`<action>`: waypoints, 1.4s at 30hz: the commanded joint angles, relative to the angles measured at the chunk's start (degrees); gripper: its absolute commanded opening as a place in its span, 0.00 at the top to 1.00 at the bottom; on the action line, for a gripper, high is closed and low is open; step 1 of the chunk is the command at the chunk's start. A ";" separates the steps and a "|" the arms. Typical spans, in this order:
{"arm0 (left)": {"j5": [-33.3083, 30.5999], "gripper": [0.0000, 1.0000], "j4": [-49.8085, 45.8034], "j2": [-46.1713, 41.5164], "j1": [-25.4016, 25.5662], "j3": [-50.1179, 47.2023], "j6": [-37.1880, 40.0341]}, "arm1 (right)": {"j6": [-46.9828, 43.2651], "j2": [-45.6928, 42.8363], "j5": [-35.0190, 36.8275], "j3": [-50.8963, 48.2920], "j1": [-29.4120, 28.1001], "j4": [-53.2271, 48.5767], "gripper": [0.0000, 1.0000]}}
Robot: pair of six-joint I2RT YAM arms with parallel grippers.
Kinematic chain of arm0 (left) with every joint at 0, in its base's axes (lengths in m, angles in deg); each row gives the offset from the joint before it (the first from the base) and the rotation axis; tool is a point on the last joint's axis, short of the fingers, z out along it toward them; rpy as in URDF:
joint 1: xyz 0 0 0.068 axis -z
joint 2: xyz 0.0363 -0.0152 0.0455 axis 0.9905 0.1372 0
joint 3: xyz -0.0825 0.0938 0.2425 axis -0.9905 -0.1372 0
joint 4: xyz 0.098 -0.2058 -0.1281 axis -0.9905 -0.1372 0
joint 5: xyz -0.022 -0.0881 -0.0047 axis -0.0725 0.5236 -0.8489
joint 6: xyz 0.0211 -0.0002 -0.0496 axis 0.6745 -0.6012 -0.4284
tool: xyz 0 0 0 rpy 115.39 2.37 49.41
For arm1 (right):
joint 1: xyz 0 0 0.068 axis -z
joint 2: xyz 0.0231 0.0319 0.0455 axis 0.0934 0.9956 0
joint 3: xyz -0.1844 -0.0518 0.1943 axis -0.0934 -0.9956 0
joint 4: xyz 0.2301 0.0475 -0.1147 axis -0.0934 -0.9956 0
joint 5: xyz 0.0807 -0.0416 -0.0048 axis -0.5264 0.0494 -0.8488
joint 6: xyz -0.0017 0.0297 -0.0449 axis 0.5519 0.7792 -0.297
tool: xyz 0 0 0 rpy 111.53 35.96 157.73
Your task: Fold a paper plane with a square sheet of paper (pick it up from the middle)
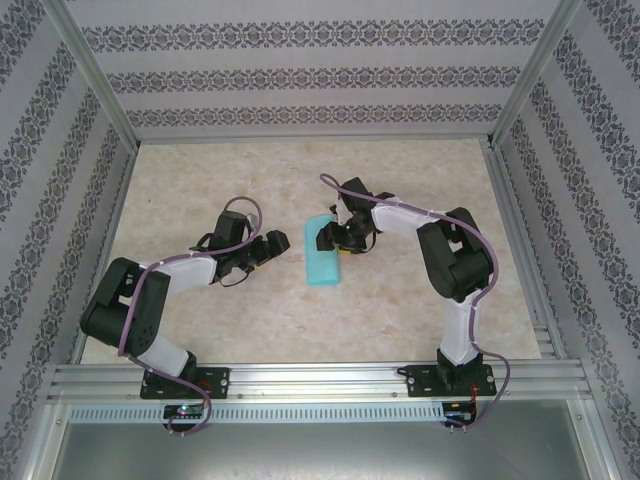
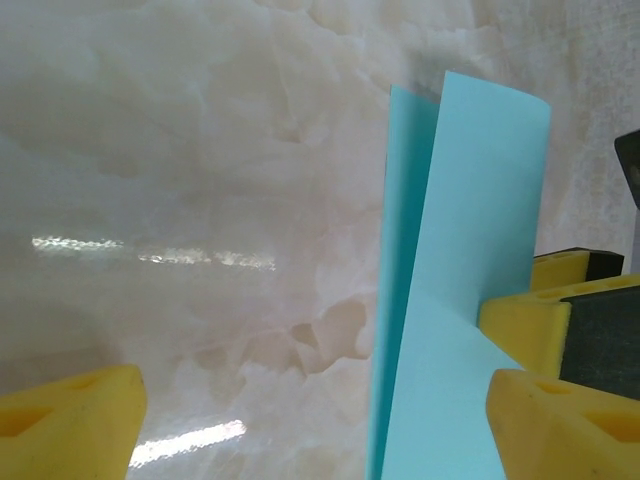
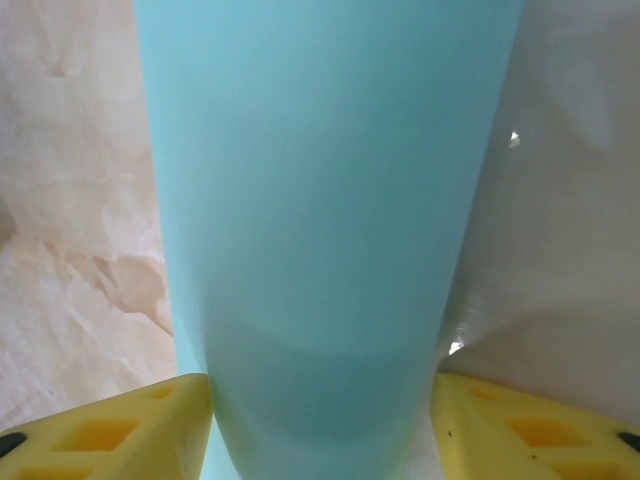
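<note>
1. Nearest, the left hand (image 2: 318, 385) is sitting low over the counter (image 1: 200, 180). Its yellow fingers (image 2: 70, 420) are standing wide apart and gripping nothing, and the paper's edge is showing just inside the right-side finger.
2. Just beyond it, the sheet of paper (image 1: 322, 252) is resting in the middle of the counter between the two hands. It is doubled over lengthwise into a narrow strip. In the left wrist view one layer is peeking out beside the other, so the edges are not lining up exactly.
3. On the paper's other side, the right hand (image 3: 320, 380) is reaching in. Its fingers are standing partly apart, with the rounded bend of the paper running between them and touching both. I cannot tell whether they are squeezing the paper or not.
4. As I am judging it, the task is looking early. The first centre fold is being formed, but the bend is looking rounded rather than pressed into a sharp crease.
5. Sharpening that crease, folding the nose corners and turning down the wings are all remaining, and no dart shape is appearing yet.
</note>
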 commanded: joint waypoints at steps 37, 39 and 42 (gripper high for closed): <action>3.10 0.73 6.02 14.17 3.51 12.85 -1.07 | -2.74 14.60 17.73 5.13 -5.04 -12.12 0.35; 3.42 0.74 5.82 14.42 3.53 13.01 -0.91 | -2.71 14.97 17.87 5.13 -5.04 -12.19 0.35; 3.71 0.76 5.38 14.79 3.51 13.42 -0.63 | -2.53 15.44 18.55 5.29 -5.06 -12.51 0.35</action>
